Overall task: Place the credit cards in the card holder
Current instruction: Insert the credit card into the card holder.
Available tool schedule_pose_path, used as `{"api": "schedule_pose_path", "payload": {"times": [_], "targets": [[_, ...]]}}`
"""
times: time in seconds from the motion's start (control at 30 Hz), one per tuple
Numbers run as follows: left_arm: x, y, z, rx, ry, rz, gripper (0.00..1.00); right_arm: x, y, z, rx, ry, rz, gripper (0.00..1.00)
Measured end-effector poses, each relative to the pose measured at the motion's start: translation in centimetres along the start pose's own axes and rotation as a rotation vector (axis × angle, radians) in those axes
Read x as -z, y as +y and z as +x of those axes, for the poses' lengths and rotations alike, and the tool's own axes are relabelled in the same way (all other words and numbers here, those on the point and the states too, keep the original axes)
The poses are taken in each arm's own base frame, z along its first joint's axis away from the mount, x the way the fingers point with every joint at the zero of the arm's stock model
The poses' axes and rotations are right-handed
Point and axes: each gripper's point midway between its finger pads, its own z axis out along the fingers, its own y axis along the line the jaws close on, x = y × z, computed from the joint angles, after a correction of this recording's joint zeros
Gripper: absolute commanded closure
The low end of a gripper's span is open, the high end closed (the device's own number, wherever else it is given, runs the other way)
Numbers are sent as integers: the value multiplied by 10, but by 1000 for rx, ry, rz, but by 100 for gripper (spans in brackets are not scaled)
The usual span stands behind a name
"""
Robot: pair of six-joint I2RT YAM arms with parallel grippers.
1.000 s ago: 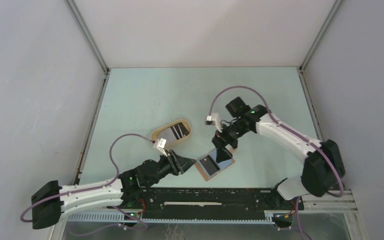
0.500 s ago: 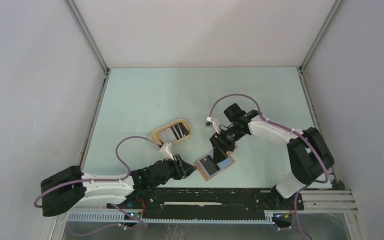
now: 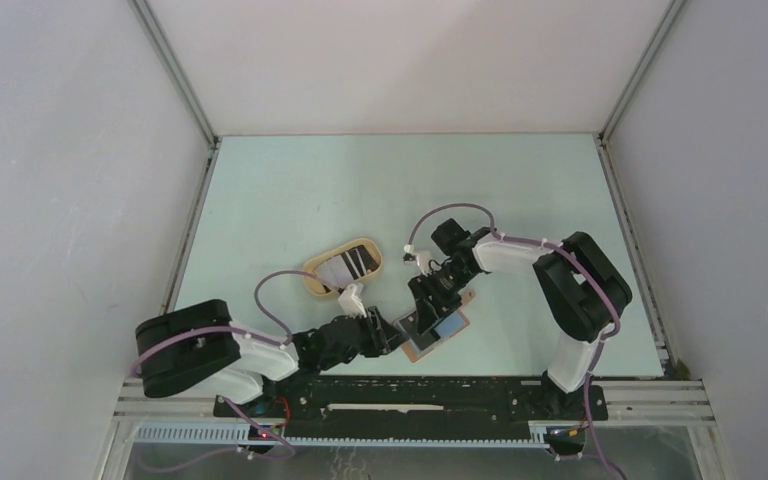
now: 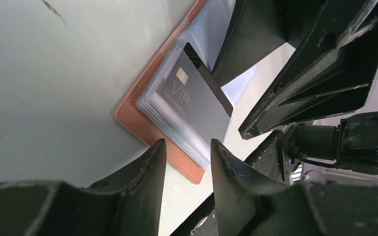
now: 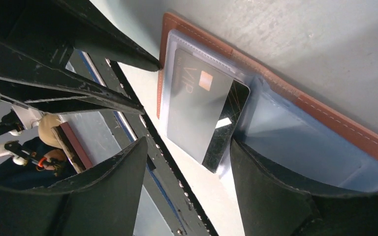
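I count one reddish-brown leather card holder (image 3: 442, 332) lying open on the table (image 3: 280, 200), one dark grey VIP card (image 4: 197, 98) mostly inside its clear sleeve, at least two more cards (image 3: 352, 264) in the single tan oval tray (image 3: 312, 272), my low-stretched left gripper (image 4: 187, 145) slightly parted at the holder's corner and my right gripper (image 5: 189, 142) spread wide astride the card's end.

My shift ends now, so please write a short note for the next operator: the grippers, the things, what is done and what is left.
Left gripper: open, fingertips at the holder's edge.
Right gripper: open over the holder, one finger on each side of the VIP card.
The holder lies open. The VIP card sits mostly inside a clear pocket; its black-striped end sticks out.
Other cards lie in the tray.
Done: one card nearly in.
Left: push it home, then bring over the tray's cards.
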Motion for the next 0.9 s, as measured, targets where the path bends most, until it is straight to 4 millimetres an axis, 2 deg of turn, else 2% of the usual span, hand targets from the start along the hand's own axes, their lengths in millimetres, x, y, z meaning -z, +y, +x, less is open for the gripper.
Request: {"api": "schedule_pose_path", "payload": {"times": [0.23,0.5,0.77,0.9], "targets": [[-9,-2,5,25,17,3,66,-5,1,-4,-18,10,-7,35],[-13,-1,7,46,28,10,68,-8,3,-2,8,32,17,41],[-13,-4,8,49,36,28,64,-5,3,0,39,58,37,32],[-8,-11,6,44,36,59,61,10,6,-6,126,39,44,29]]}}
